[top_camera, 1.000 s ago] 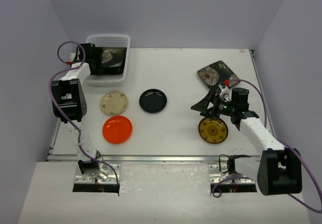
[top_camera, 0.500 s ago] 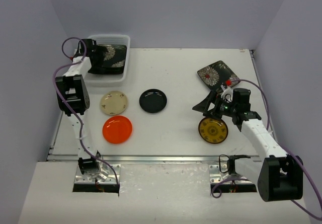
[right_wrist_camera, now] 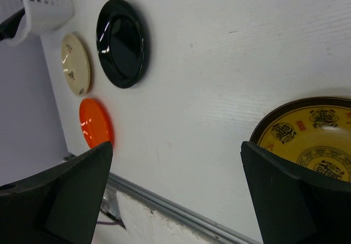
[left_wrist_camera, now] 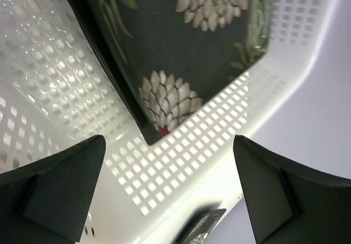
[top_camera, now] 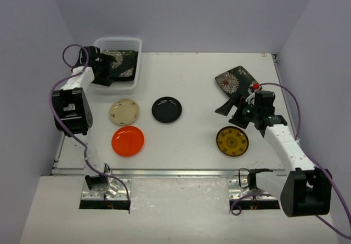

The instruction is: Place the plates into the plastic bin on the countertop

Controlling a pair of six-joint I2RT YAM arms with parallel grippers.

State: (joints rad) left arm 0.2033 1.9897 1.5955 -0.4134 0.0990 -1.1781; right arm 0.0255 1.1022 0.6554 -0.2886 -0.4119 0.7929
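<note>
My right hand point(top_camera: 229, 109) is wide open and holds nothing. The yellow patterned plate point(top_camera: 232, 141) lies flat on the tabletop point(top_camera: 192, 85), just on the near side of it. My left hand point(top_camera: 107, 68) is far off, wide open at the plastic bin point(top_camera: 117, 39) — so right goes.

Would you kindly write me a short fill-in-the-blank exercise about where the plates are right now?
1. The orange plate lies nearer the arms than the cream plate, on the ___ arm's side.
2. Two square plates sit inside the ___.
3. The open right pincer hangs above the countertop, holding ___.
4. ___ round plates lie on the countertop.
Missing words: left; plastic bin; nothing; four.
</note>
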